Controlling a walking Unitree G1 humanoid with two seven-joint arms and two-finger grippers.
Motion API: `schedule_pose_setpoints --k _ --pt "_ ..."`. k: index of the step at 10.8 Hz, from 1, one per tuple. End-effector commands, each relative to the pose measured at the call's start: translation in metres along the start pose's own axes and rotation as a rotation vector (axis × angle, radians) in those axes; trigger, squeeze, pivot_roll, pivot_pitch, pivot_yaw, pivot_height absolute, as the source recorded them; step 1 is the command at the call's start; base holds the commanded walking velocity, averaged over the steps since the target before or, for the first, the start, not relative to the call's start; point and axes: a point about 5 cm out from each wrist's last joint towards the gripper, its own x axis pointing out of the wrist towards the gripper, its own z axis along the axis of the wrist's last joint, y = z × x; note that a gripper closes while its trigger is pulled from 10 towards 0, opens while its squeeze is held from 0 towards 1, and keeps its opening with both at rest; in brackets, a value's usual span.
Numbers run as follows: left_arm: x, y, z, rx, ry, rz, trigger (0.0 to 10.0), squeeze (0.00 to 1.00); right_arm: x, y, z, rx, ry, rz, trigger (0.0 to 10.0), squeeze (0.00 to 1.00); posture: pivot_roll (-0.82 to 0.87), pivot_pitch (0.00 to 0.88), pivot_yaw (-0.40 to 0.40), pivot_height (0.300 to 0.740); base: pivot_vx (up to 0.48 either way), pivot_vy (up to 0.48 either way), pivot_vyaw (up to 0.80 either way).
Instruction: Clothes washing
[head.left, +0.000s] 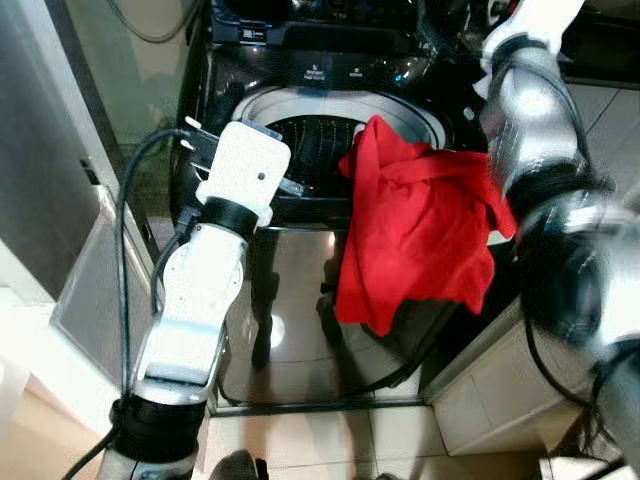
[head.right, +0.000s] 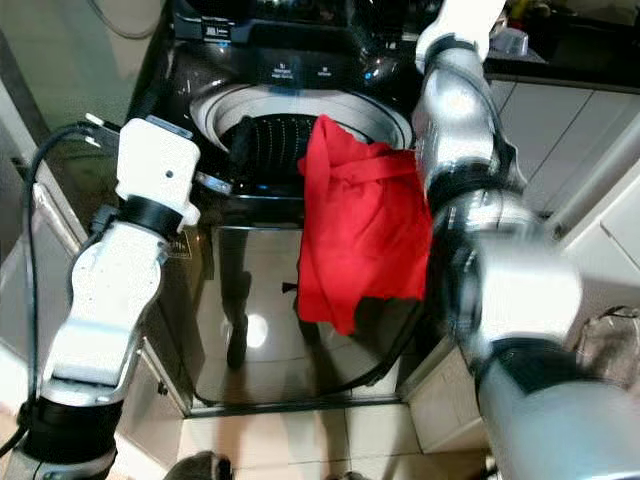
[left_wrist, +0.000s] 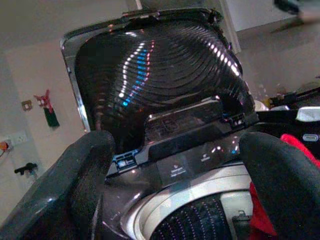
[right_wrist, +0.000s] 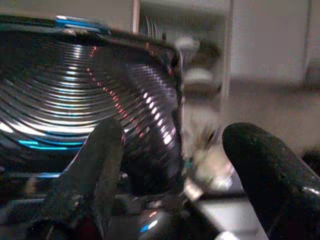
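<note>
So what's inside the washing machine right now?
The washing machine drum looks dark and bare where it shows. A red cloth hangs over its front rim, hiding that side of the drum.

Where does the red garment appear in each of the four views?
Left eye view: red garment right of centre, draped over the washer's front rim.
Right eye view: near centre, hanging down the washer's front.
Left wrist view: a red sliver at the lower right edge.
Right wrist view: not in it.
Shared landmark: the ribbed open lid.
</note>
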Motion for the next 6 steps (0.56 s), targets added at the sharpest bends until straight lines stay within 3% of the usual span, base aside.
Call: schedule_pose_setpoints --k 1,3,4,6 --pt "0.002 -0.003 0.003 0.002 -0.015 -0.011 10.0 0.00 -0.002 0.000 -0.001 -0.024 -0.019 -0.003 10.0 0.00 0.10 0.022 -0.074 0.740 0.000 0.000 0.00" --pt "0.000 -0.011 -0.010 -0.032 0.022 -0.066 10.0 0.00 -0.055 -0.009 -0.027 -0.098 -0.125 -0.025 10.0 0.00 0.01 0.036 -0.025 0.740 0.000 0.000 0.00" --pt "0.000 -0.014 -0.016 -0.050 0.042 -0.077 10.0 0.00 -0.082 -0.012 -0.042 -0.098 -0.085 -0.018 10.0 0.00 -0.02 0.047 -0.002 0.740 0.000 0.000 0.00" --pt "-0.004 -0.013 -0.023 -0.077 0.058 -0.087 10.0 0.00 -0.135 -0.010 -0.074 0.023 0.108 0.049 10.0 0.00 -0.04 0.079 0.025 0.740 0.000 0.000 0.00"
